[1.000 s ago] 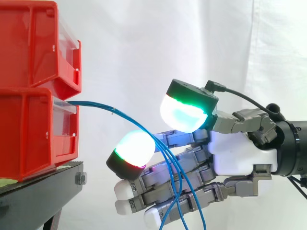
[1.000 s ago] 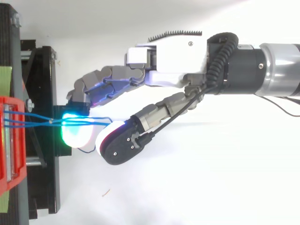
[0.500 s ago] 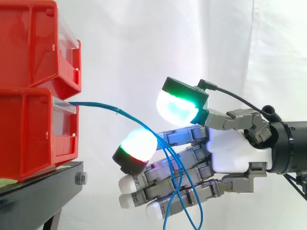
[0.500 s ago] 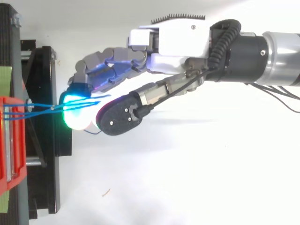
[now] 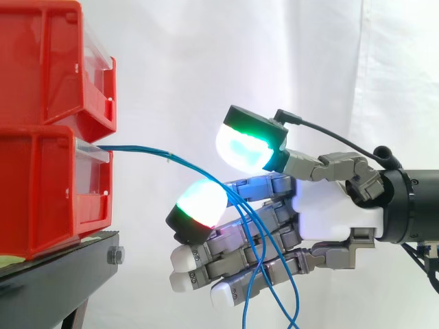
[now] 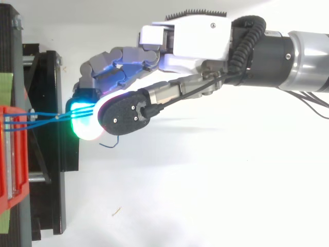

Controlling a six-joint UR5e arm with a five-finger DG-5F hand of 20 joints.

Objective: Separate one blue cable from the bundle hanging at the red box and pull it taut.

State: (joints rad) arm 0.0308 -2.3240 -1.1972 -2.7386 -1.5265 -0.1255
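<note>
A bundle of thin blue cables (image 5: 171,159) leaves the front of the lower red box (image 5: 41,192) and arcs right and down. The cables drape across the fingers of my hand (image 5: 336,212) and hang on below it. My hand reaches in from the right with its fingers loosely extended toward the box. The thumb's green-white pad (image 5: 243,145) is held above the cables, and a finger pad (image 5: 200,205) glows just beneath them, with a gap between the two. In the top view the cables (image 6: 41,119) run from the box to my hand (image 6: 190,41), and a loose cable end (image 6: 109,145) curls out below the thumb.
A second red bin (image 5: 41,62) is stacked on the lower one. Both rest on a black stand (image 5: 55,274) at the left. A white curtain hangs behind. The white surface (image 6: 205,195) lies under the arm.
My hand has edged closer to the box and risen a little. The thumb has swung over the glowing finger pad in the top view. The cables lie further across the fingers.
</note>
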